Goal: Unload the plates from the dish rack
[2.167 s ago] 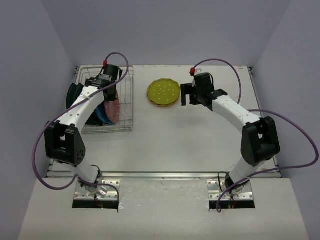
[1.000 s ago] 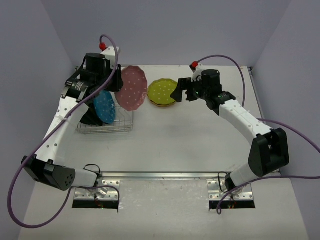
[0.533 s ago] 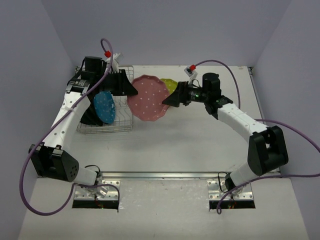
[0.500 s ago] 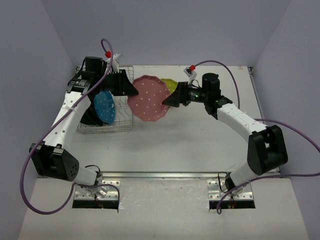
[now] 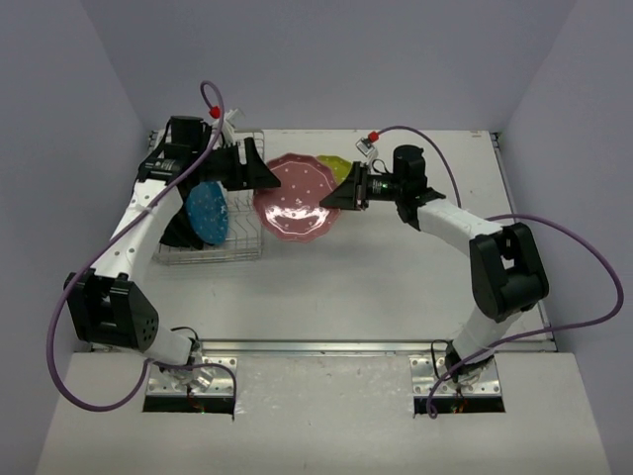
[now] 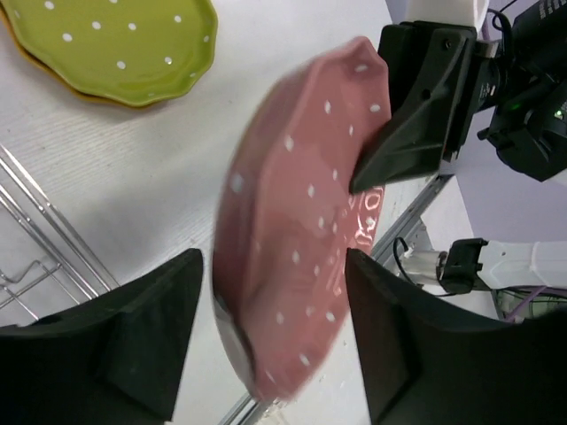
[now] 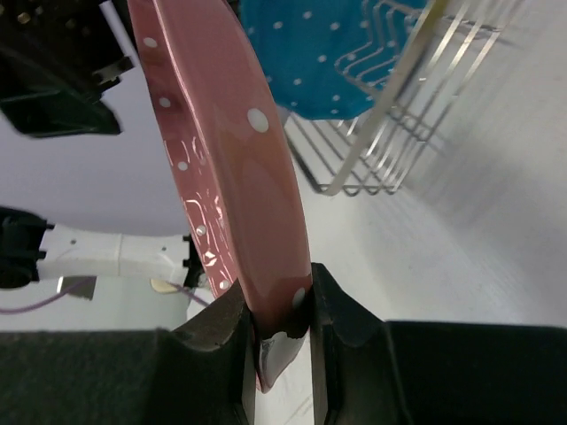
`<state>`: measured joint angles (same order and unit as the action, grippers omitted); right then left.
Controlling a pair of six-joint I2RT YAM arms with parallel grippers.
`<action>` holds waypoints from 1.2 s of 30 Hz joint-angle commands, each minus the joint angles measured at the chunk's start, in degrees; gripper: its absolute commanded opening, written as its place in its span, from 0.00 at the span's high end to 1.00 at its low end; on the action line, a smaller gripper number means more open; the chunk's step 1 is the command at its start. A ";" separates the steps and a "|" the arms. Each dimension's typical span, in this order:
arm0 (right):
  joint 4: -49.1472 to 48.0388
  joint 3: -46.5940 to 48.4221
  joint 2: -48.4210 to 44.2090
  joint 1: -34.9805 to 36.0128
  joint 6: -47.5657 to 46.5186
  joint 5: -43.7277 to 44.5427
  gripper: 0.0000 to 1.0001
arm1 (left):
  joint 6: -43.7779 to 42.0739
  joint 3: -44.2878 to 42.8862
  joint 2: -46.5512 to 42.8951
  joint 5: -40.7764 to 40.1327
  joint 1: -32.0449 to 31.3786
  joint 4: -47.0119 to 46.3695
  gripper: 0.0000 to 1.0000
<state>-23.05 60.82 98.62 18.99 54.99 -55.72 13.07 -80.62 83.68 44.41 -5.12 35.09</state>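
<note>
Apparently for handover, the pink plate (image 5: 297, 203) is held aloft between dish rack (image 5: 213, 259) and yellow-green plate (image 5: 331, 163). Its rim is pinched by the right gripper (image 7: 282, 323), while the left gripper (image 6: 270, 266) is spread.

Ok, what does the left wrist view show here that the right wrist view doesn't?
Only left wrist: the green plate lying flat, and the right gripper seen from outside, pinching the pink plate at its far rim. Only right wrist: the blue plate standing in the rack, and a close look at the pink rim clamped between the right fingers. Both: the pink plate and some rack wire.
</note>
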 commanded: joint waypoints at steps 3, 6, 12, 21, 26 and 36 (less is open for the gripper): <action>0.88 4.35 3.96 -6.04 1.92 7.95 1.00 | 0.33 -2.53 -0.74 -9.13 4.58 -0.97 0.08; 2.22 6.68 6.92 -8.09 1.14 9.31 1.00 | 0.56 -2.86 -1.41 -13.57 6.87 -0.71 0.01; 4.68 13.28 13.00 -9.90 -1.33 14.68 1.00 | -0.22 -1.07 -3.68 -15.78 7.38 -1.88 0.00; 7.33 25.23 24.17 -9.98 0.40 16.79 1.00 | -1.61 -0.14 -4.86 -17.66 7.49 -0.50 0.00; 9.06 29.38 27.82 -10.02 0.92 17.92 1.00 | -2.71 0.42 -5.94 -18.96 7.49 -0.37 0.00; 11.64 31.91 31.33 -9.76 0.56 19.15 1.00 | -2.87 0.36 -5.90 -19.36 7.49 -0.63 0.00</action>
<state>-6.55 88.85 131.51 8.85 54.43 -34.15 10.76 -80.53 79.53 25.44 2.35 36.16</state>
